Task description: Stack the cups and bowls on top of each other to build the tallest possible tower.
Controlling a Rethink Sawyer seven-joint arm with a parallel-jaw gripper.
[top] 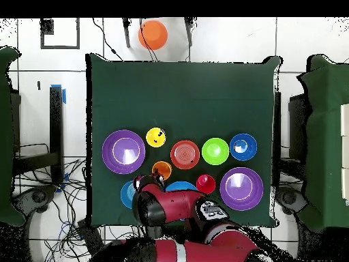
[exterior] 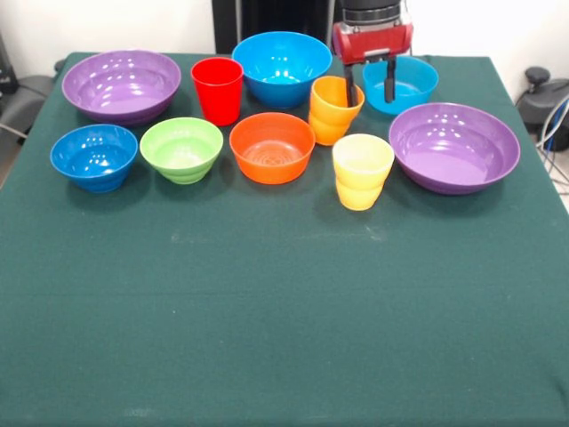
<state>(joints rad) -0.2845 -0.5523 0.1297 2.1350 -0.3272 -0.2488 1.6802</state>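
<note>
1. Glossy yellow plastic cup [exterior: 362, 171] sits nearest, upright on the green-clothed counter [exterior: 284, 320].
2. Other cups and bowls stand separately behind it; nothing's stacked.
3. Gripper [exterior: 369, 87] is spread apart, one finger inside the glossy orange plastic cup [exterior: 333, 110].

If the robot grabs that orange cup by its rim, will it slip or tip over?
The orange cup looks glossy, so it may slip in the gripper, whose fingers straddle its rim. It is probably stiff, light plastic and easy to lift. Its bulging base is narrower than its mouth, so a sideways push might tip it.
</note>
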